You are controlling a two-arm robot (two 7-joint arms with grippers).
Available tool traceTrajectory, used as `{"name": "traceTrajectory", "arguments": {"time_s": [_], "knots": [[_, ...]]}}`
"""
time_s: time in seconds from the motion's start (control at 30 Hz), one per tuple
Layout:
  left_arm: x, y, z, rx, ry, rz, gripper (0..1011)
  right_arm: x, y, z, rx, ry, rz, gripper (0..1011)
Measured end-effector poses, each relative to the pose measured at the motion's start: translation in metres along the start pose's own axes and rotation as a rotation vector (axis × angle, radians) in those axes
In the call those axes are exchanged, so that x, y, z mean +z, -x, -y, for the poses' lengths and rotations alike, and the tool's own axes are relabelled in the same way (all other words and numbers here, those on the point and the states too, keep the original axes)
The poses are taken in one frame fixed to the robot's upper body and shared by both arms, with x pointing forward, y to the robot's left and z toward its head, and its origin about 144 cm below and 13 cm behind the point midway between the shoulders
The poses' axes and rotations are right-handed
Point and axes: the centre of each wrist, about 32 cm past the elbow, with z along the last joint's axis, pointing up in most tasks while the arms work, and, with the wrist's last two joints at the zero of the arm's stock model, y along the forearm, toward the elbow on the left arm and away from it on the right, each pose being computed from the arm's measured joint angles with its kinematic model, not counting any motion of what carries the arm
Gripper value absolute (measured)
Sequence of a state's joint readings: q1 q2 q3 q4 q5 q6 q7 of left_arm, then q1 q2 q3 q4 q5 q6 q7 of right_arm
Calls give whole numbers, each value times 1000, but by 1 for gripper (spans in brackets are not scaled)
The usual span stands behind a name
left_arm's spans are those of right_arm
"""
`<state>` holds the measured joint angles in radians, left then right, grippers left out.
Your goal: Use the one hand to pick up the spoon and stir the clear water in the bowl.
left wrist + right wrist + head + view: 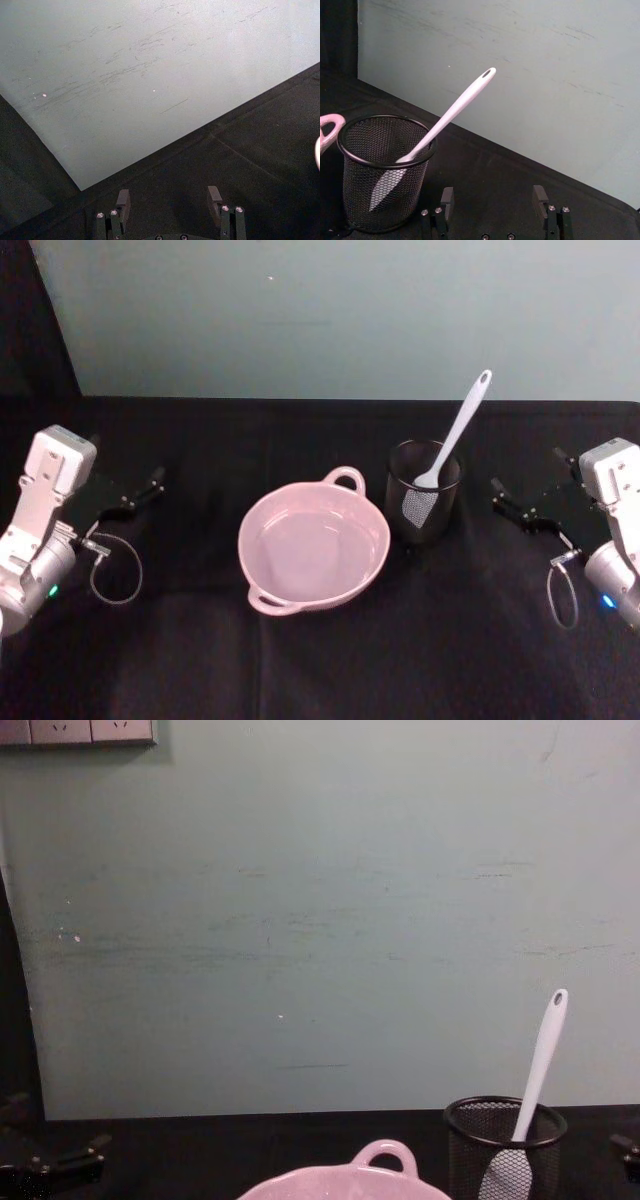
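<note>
The black-clothed table (320,660) ran back to a pale green wall (330,310), with bare cloth in front of everything. At its middle sat the pink bowl (376,540), one loop handle toward the wall; a faint ring inside suggested clear water, though that was hard to confirm. Just beside its right rim stood the black mesh cup (445,510), and the white spoon (455,435) rested in it blade down, its handle leaning up and away to the right, well above the rim.

The right gripper (497,495) hung over the table right of the cup, its jaws open and empty, with the cup and spoon ahead of it in the right wrist view. The left gripper (148,490) sat far to the left, jaws likewise open on nothing.

The likeliest trouble was the cup: it looked light, so a slanted pull could snag the blade on the mesh and tip or drag it into the bowl. The slim handle might also swivel in a loose pinch.

Room looked good. The upper handle stood in free air, open cloth lay between cup and right gripper, and only the narrow gap between cup and bowl was tight.
</note>
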<state>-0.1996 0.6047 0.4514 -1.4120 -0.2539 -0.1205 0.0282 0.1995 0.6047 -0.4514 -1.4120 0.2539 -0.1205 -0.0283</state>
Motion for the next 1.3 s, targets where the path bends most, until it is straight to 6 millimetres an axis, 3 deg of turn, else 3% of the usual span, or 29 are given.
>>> {"name": "traceTrajectory", "arguments": {"time_s": [1.3], "knots": [[0,0,0,0,0,0,1011,0,-6,7,54,-33,-29,1003]]}}
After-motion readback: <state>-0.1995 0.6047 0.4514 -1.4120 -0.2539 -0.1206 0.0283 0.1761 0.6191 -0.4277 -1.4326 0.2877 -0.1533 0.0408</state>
